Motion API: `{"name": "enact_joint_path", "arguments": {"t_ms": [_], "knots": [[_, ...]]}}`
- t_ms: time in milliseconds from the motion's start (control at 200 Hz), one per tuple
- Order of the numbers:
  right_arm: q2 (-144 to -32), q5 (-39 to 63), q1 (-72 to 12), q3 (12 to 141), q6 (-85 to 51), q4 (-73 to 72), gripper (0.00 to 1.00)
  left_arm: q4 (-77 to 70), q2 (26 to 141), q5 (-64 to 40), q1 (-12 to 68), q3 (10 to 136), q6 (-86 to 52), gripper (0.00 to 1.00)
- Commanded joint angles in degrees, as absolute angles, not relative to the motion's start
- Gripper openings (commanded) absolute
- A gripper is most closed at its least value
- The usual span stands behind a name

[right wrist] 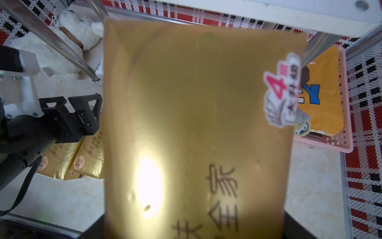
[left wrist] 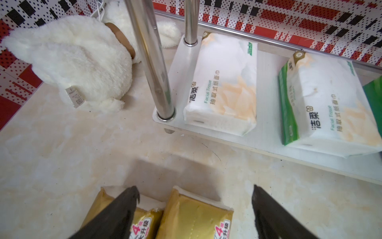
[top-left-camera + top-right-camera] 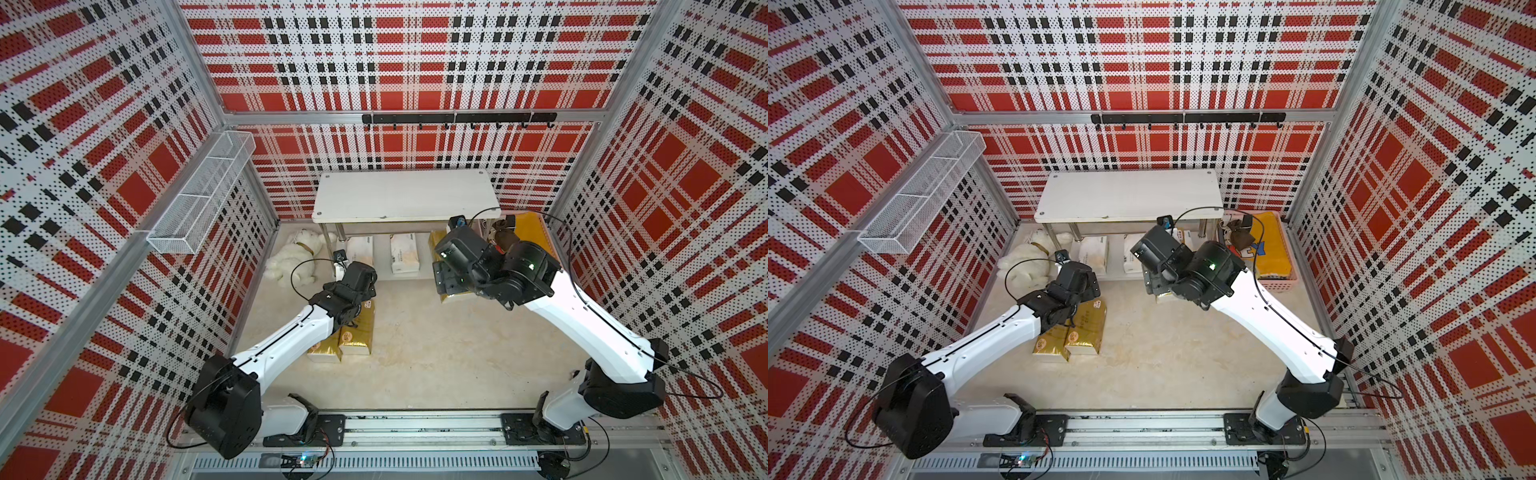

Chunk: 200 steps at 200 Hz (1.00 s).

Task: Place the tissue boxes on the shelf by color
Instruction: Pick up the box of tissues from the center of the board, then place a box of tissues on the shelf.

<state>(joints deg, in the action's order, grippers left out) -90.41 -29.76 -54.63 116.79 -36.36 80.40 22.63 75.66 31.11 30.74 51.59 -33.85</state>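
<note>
It was a lab-style robot test booth: perforated plaid panels [image 3: 407,62] in an aluminium frame [image 3: 291,117] walled it in, two robot arms [image 3: 286,336] were bolted to a floor rail [image 3: 419,428], and a bare circuit board [image 3: 297,460] lay alongside.

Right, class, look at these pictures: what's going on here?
The right hand grips a gold tissue pack in front of the shelf. The left hand is open over two gold packs lying on the tabletop. At least two white packs lie on the shelf's lower board.
</note>
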Motion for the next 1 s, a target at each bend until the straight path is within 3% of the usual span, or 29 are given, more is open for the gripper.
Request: {"name": "enact_joint_path", "arguments": {"t_ms": [0, 371, 997], "knots": [[-92.0, -32.6, -52.3, 122.8, -32.2, 83.6, 0.82, 21.4, 76.5, 32.2, 32.0, 51.6, -34.9, 0.9], [-93.4, -29.7, -41.4, 127.8, -23.8, 74.5, 0.83, 20.8, 79.7, 32.5, 36.7, 52.5, -35.9, 0.9], [-103.5, -12.7, -26.4, 135.8, -16.9, 55.2, 0.82, 20.8, 83.7, 33.3, 40.9, 53.2, -38.2, 0.9]]}}
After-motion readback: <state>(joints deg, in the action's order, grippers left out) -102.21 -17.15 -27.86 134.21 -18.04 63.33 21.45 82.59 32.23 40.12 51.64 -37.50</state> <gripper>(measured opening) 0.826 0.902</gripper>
